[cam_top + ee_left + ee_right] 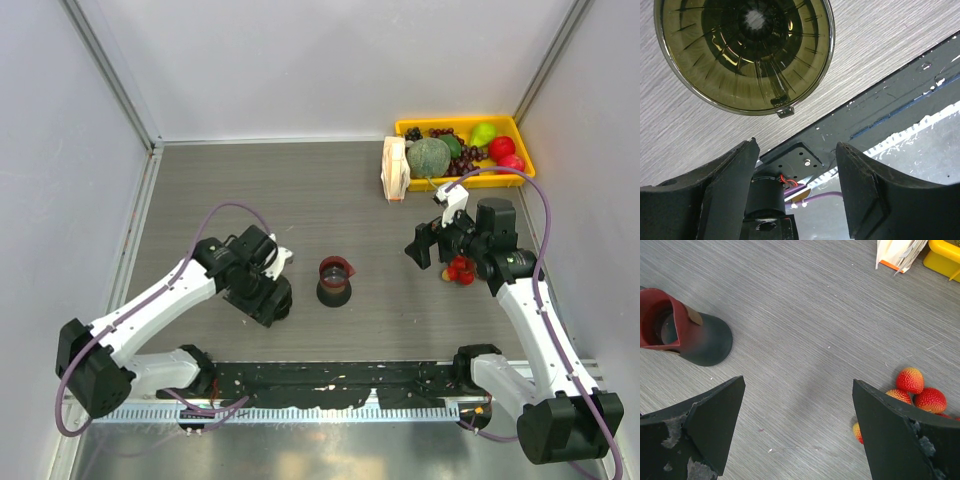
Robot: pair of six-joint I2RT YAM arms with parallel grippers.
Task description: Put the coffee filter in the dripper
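The dripper [742,52], a dark olive translucent funnel, stands on the table and fills the top of the left wrist view, seen from above and empty. In the top view only its dark edge [284,301] shows under my left gripper [266,296]. My left gripper [797,143] is open and empty, with its fingertips just short of the dripper's rim. My right gripper [433,250] is open and empty over bare table [798,381], between the small cup and the lychees. No single loose coffee filter is in view.
An upright pack of white papers [395,170] with an orange edge [897,252] stands by a yellow fruit tray [520,135]. A small black cup with a red inside [336,280] [670,330] stands mid-table. Lychees [460,270] [915,390] lie beside my right gripper. A black rail [330,385] runs along the near edge.
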